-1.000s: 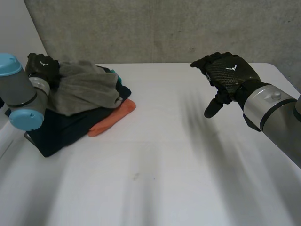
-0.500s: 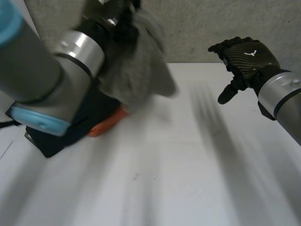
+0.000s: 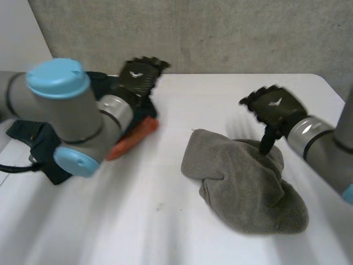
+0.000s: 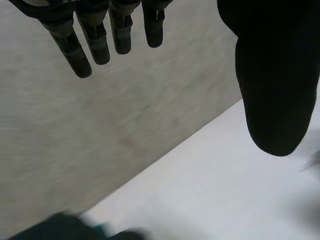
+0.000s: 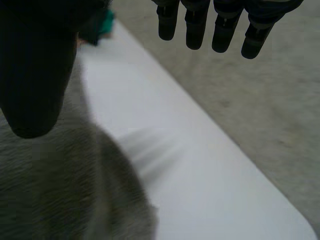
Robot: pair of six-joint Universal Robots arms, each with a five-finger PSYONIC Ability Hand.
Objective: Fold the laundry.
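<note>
Fingers (image 5: 196,27) on my right hand (image 3: 274,106) hang straight and apart, gripping nothing; whether the thumb touches the grey towel (image 3: 245,187) I cannot tell. That towel lies crumpled on the table (image 3: 165,226) toward my right, bare room on its left. Farther back, my left hand (image 3: 138,77) hovers, fingers (image 4: 120,32) straight and empty, over the clothes pile (image 3: 132,138), half hidden by my left arm (image 3: 60,110).

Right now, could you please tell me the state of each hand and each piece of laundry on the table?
Left hand: open, holding nothing.
Right hand: open, thumb pointing down at the grey cloth.
Grey cloth: crumpled, unfolded, lying on the table apart from the other laundry.
Dark garment: bunched, partly behind the left arm.
Orange garment: beside the dark garment, one end showing.
</note>
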